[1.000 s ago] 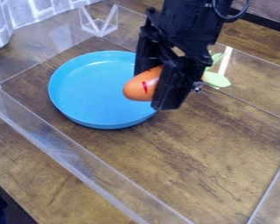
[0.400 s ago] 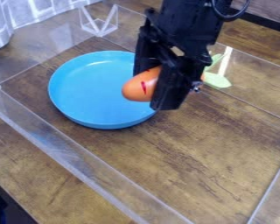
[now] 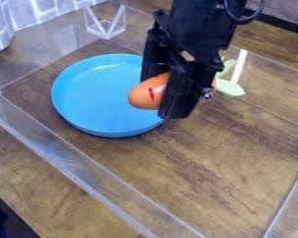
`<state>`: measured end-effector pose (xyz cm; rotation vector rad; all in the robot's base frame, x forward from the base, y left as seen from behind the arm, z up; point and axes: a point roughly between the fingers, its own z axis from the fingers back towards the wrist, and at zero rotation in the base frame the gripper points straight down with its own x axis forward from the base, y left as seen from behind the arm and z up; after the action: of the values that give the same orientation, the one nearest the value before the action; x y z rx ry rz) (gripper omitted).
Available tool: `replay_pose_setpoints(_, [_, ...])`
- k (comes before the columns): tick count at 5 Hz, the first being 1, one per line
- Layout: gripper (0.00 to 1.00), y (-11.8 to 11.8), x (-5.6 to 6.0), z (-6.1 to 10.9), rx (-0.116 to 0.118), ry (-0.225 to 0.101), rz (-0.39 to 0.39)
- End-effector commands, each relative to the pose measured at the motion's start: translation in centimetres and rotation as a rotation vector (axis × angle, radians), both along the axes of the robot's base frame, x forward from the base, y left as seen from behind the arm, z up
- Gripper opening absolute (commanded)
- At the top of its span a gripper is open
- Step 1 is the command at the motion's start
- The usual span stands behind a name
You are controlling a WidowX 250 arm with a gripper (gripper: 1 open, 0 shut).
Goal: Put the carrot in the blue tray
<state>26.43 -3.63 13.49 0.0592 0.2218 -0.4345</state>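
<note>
One carrot [image 3: 149,92]: before the tray's right part, partly hidden
Pincer [image 3: 173,91]: clamped on the carrot
Tray [image 3: 100,96]: right edge partly covered by pincer
Arm: top cut off

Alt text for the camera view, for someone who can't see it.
Black gripper holds the orange carrot at the right edge of the round blue tray as seen here. Behind the gripper, something light green rests on the wooden surface.

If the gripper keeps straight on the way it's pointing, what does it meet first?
Probably the wooden tabletop, just right of the blue tray in the picture; depth is unclear.
</note>
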Motion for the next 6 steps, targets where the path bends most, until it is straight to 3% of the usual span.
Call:
replay_pose_setpoints(1, [0.00, 0.38, 0.03, 1.94, -0.008, -0.070, -0.001])
replay_pose_setpoints(6, [0.00, 1.15, 0.64, 1.90, 0.003, -0.078, -0.011])
